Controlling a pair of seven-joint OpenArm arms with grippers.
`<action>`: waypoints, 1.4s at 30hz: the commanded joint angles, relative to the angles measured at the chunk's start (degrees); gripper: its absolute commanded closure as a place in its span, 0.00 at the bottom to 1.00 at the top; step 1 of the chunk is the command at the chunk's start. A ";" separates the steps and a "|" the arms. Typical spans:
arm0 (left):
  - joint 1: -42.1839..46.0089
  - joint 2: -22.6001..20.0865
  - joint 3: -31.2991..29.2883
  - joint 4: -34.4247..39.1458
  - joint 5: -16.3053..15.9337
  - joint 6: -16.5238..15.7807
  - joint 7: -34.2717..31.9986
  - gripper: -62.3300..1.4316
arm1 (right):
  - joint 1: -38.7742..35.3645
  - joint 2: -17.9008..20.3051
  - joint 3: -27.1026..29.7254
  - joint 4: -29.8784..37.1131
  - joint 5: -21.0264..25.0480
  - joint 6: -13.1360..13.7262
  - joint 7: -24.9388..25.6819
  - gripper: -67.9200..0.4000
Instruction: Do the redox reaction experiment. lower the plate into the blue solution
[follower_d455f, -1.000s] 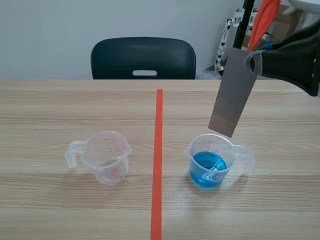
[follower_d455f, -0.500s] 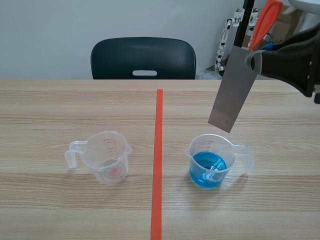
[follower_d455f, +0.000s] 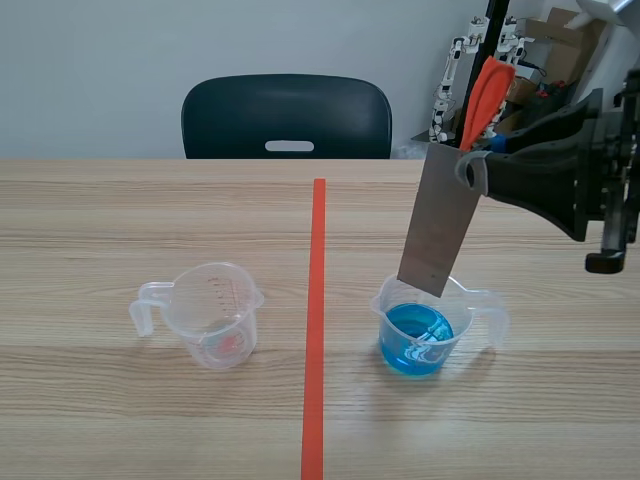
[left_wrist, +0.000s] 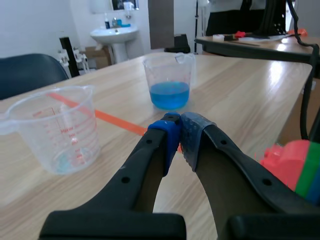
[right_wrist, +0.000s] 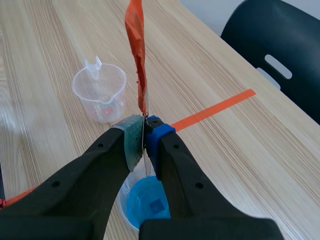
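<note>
A grey metal plate with an orange-red strip at its top hangs tilted from my right gripper, which is shut on its upper end. Its lower edge sits just above the rim of the clear cup of blue solution, right of the tape line. In the right wrist view the gripper pinches the thin plate edge-on, the orange strip ahead of it and the blue cup beneath. My left gripper is shut on nothing, low over the table; the blue cup and plate lie ahead.
An empty clear measuring cup with red markings stands left of the orange-red tape line. A dark chair is behind the table's far edge. Red and green objects lie beside the left gripper.
The right arm has carried the plate left and downward; its lower edge went from above and behind the blue cup to just over the cup's rim.
</note>
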 joint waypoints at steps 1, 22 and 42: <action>-0.04 0.46 -0.55 2.36 -0.52 -0.35 -2.62 0.93 | 0.63 0.11 -0.02 -0.92 0.00 0.44 1.84 0.99; 0.00 4.48 -1.14 4.57 -1.16 -0.59 -1.49 0.16 | 0.68 -0.04 -8.55 -9.77 -16.17 0.44 20.68 0.99; 0.00 4.46 -1.14 4.57 -1.18 -0.72 0.55 0.15 | 1.03 -5.42 -9.97 -17.73 -27.63 0.44 27.69 0.99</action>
